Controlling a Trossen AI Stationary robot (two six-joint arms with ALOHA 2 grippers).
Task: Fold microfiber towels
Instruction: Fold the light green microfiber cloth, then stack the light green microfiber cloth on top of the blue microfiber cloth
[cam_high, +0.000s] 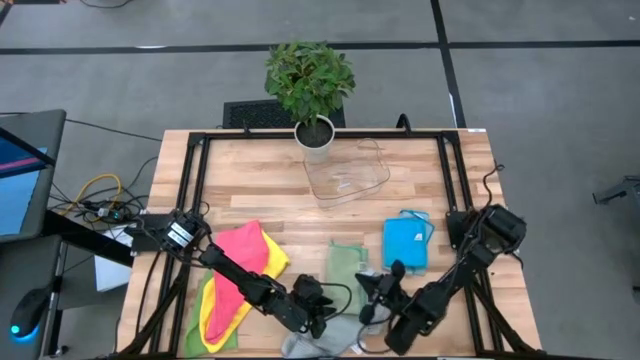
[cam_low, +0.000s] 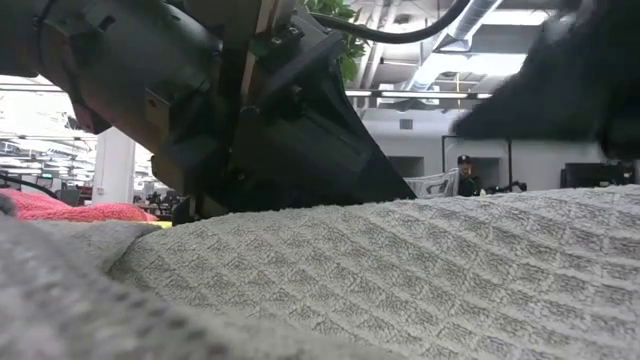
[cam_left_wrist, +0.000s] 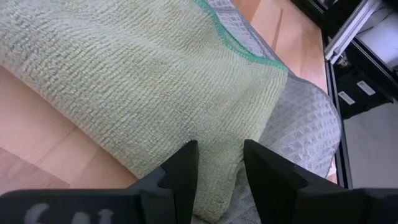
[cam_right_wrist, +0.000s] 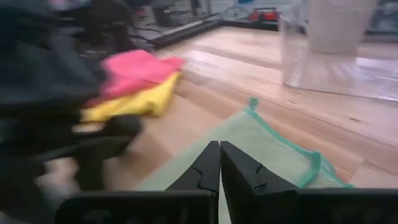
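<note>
Figure: both arms low at the near table edge, working one towel. The left gripper (cam_left_wrist: 217, 165) stands partly open, its two dark fingers straddling a fold of the soft pale-green terry microfiber towel with teal stitched edging (cam_left_wrist: 143, 81); the cloth fills the gap, yet whether it is truly pinched cannot be told. Directly under and beyond this claw lies a grey waffle-weave microfiber towel (cam_left_wrist: 305, 130), partly covered by the green one. The right gripper (cam_right_wrist: 220, 163) has its fingers all but touching, tips just above the green towel's near portion, nothing visibly held. To the left of the left gripper sits a heap of pink, yellow and green cloths (cam_high: 235, 275); beyond the right gripper rests a folded bright-blue towel (cam_high: 405, 243).

Judged technique: take only the green layer, not the grey beneath; lift low, carry the edge squarely over to its opposite hem, and let the right claw anchor the cloth so that it does not drag.
</note>
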